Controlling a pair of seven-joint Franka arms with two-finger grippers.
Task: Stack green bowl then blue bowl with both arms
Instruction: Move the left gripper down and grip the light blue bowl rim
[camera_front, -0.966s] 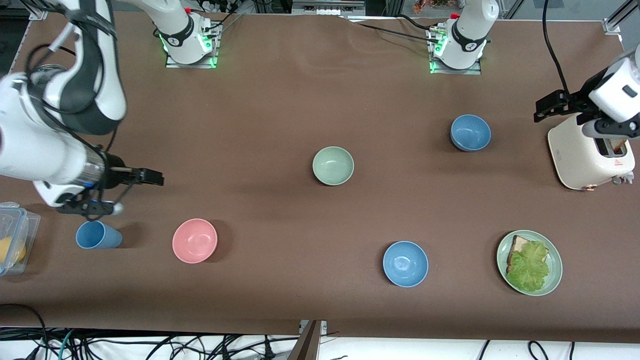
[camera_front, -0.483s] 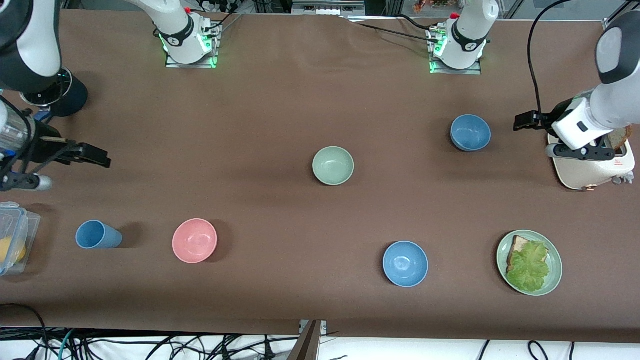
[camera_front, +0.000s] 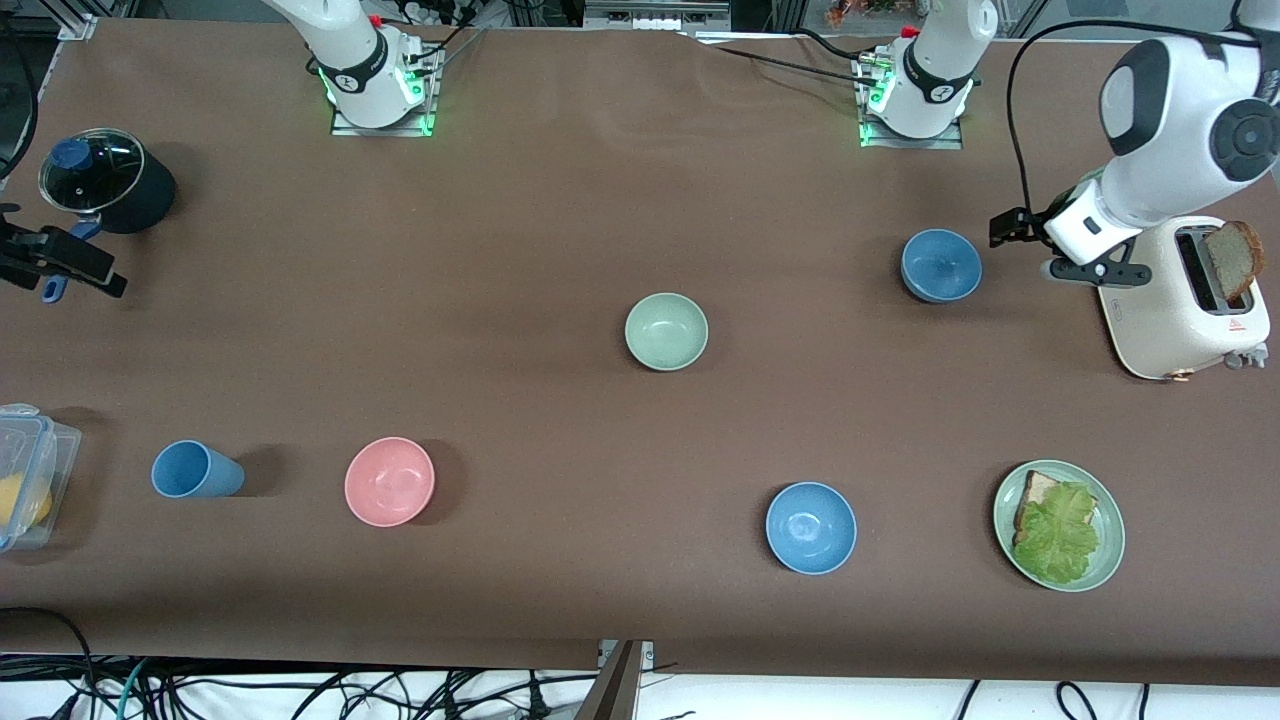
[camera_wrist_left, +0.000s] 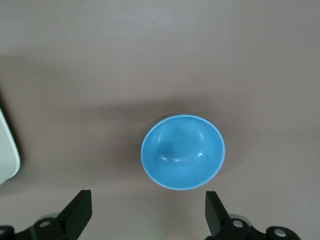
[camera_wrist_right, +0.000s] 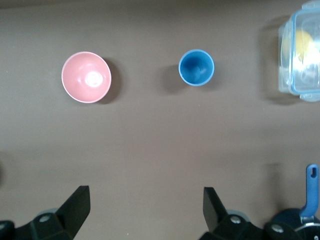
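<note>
The pale green bowl (camera_front: 666, 331) sits mid-table, empty. The dull blue bowl (camera_front: 941, 265) sits toward the left arm's end, farther from the front camera; it also shows in the left wrist view (camera_wrist_left: 183, 152). My left gripper (camera_front: 1003, 228) (camera_wrist_left: 147, 202) is open and empty, hanging over bare table between that blue bowl and the toaster. My right gripper (camera_front: 95, 272) (camera_wrist_right: 145, 197) is open and empty, over the table edge at the right arm's end beside the pot.
A brighter blue bowl (camera_front: 811, 527) and a green plate with bread and lettuce (camera_front: 1108, 500) lie near the front camera. A pink bowl (camera_front: 389, 481), blue cup (camera_front: 195, 470) and clear container (camera_front: 30, 470) lie toward the right arm's end. Also present: toaster (camera_front: 1180, 310), lidded pot (camera_front: 110, 180).
The right gripper has drawn away from above the blue cup to beside the pot. The left gripper has swung from over the toaster toward the dull blue bowl.
</note>
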